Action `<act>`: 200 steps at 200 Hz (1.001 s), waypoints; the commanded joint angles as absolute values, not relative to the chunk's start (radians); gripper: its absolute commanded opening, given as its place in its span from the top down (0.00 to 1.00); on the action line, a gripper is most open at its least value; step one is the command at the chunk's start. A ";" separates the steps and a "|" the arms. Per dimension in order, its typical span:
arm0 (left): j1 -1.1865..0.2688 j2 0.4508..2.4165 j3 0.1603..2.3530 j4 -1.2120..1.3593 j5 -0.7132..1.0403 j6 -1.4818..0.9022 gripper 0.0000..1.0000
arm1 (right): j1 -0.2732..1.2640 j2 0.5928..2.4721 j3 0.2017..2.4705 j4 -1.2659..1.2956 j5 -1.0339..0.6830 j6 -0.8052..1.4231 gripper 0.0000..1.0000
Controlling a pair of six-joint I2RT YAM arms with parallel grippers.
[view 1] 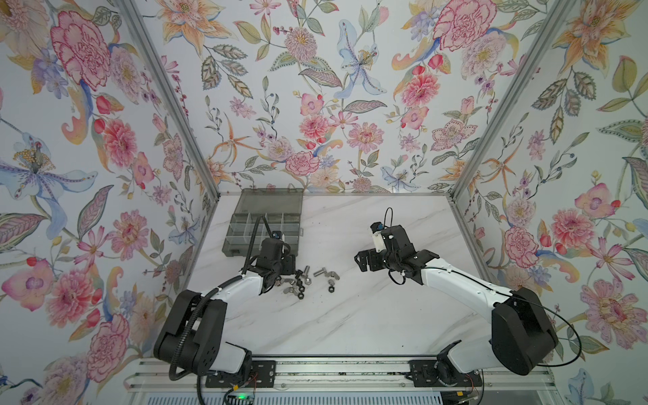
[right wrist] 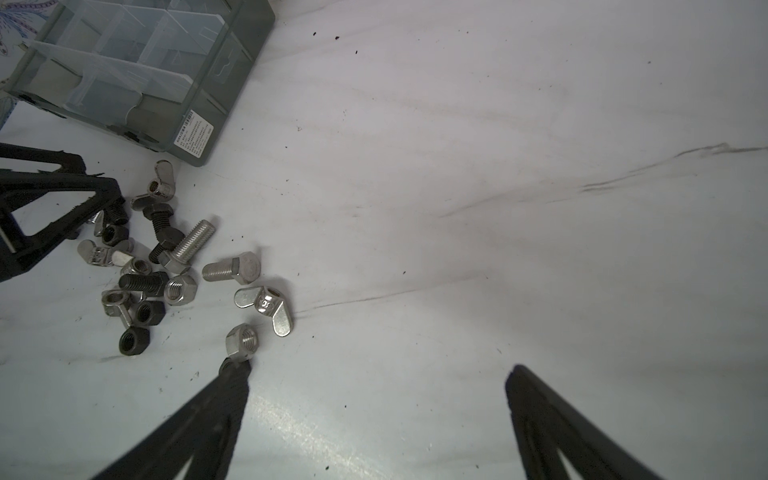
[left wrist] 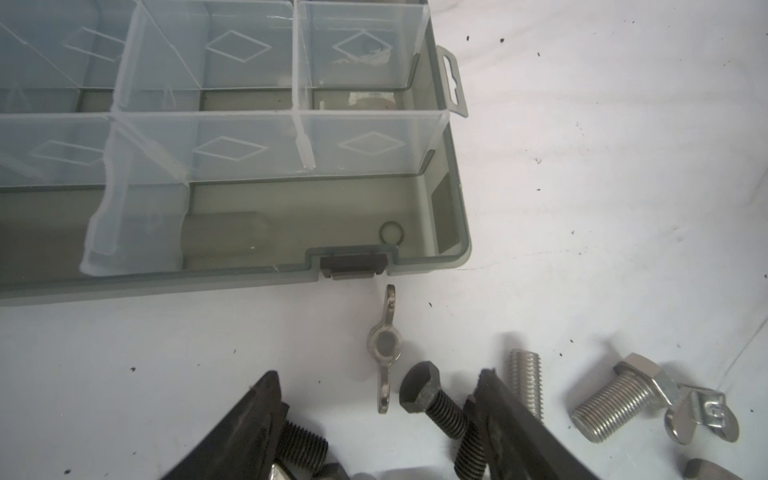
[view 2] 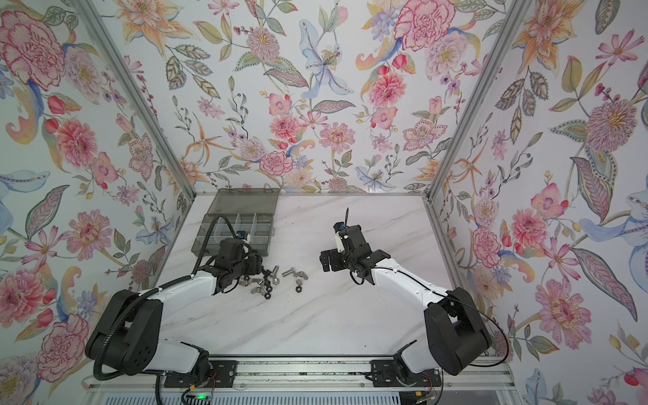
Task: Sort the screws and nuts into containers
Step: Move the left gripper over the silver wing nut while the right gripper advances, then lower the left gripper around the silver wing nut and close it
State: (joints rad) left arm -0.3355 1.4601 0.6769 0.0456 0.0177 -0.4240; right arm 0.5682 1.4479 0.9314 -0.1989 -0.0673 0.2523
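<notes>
Screws (right wrist: pixel 189 245) and nuts (right wrist: pixel 180 289) heaped on bench (right wrist: pixel 457 208) just beside one open box (right wrist: pixel 232 83). We count two silver screws, about four black, about seven hex nuts, at least four wing nuts. Left fingers (left wrist: pixel 511 419) spread astride black screws; right fingers (right wrist: pixel 540 415) spread near heap.

White marble-look table (view 1: pixel 350 315), flecked with small dark specks (right wrist: pixel 336 37). On it: one smoky-grey organiser box (view 1: pixel 238 250), its lid (view 1: pixel 270 201) open behind it. Just in front of the box, a loose heap of black and silver screws (view 1: pixel 319 271) and nuts (view 1: pixel 329 289). One silver wing nut (left wrist: pixel 384 345) lies nearest the box's latch.
</notes>
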 commanded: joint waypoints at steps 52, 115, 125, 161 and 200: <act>-0.351 1.554 0.749 0.066 0.015 -0.424 0.31 | 0.576 1.448 0.918 -0.224 -0.042 0.271 0.01; -0.358 1.629 0.759 0.084 -0.007 -0.428 0.37 | 0.576 1.450 0.913 -0.226 -0.043 0.271 0.01; -0.361 1.633 0.757 0.088 -0.016 -0.429 0.37 | 0.575 1.450 0.913 -0.226 -0.041 0.272 0.01; -0.364 1.638 0.752 0.096 -0.043 -0.436 0.40 | 0.576 1.457 0.911 -0.227 -0.043 0.272 0.01; -0.369 1.645 0.750 0.097 -0.075 -0.437 0.43 | 0.575 1.457 0.907 -0.226 -0.048 0.273 0.01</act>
